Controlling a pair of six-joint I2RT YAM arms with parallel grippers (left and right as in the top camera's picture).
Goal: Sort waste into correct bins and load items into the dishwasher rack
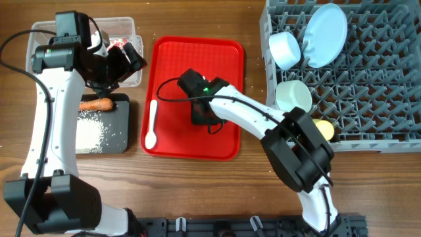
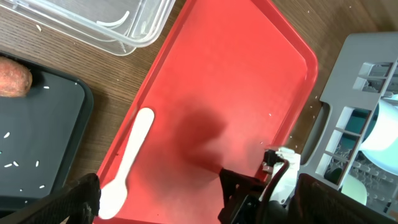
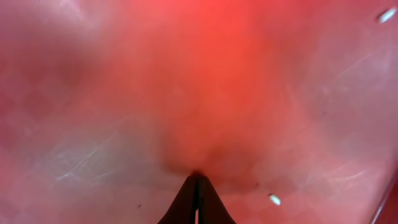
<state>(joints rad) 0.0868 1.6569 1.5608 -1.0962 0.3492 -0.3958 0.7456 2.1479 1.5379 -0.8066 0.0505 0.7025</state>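
My right gripper is shut, its tips pressed together on the red tray's floor, with nothing seen between them. A loose rice grain lies just to the right of the tips. The white spoon lies along the red tray's left side and also shows in the left wrist view. My left gripper is open and empty over the clear tub's right end. The red wrapper is in the tub. The carrot and rice lie in the black tray.
The grey rack at the right holds the blue plate, blue bowl, green bowl and yellow cup. The red tray lies between the bins and the rack. The right arm stretches across the tray's lower right.
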